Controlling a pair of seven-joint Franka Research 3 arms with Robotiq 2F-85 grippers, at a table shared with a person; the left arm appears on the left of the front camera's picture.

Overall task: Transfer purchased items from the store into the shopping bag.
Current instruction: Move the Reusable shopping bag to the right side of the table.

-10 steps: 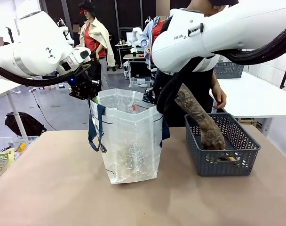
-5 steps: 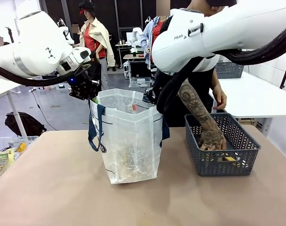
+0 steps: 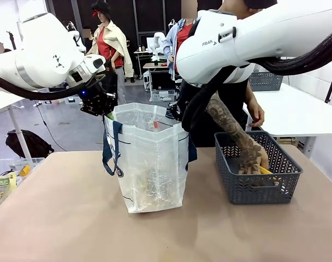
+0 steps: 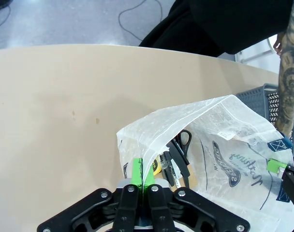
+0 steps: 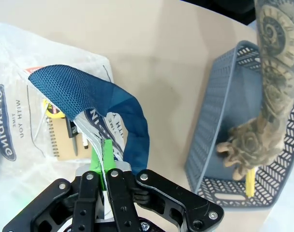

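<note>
The shopping bag [image 3: 149, 164] stands upright mid-table, its mouth held wide. My left gripper [image 3: 103, 112] is shut on the bag's left rim [image 4: 152, 145], green pads [image 4: 137, 170] pinching the plastic. My right gripper [image 3: 174, 112] is shut on the right rim by the navy handle [image 5: 103, 101]. Scissors [image 4: 184, 140], pens and a notebook [image 5: 65, 140] lie inside the bag. To its right sits the store, a dark grey basket [image 3: 239, 188]. A person's tattooed hand [image 3: 252, 161] reaches into it, touching a slim yellow item [image 5: 250, 181].
A clear bin [image 3: 7, 174] with packets sits at the table's left edge. Behind right stands a white table [image 3: 297, 112] with another grey basket [image 3: 264, 81]. Bare tabletop lies in front of the bag and basket.
The person's hand has shifted slightly right inside the basket, and a yellow item now shows at its fingers. Both arms and the bag have stayed still.
</note>
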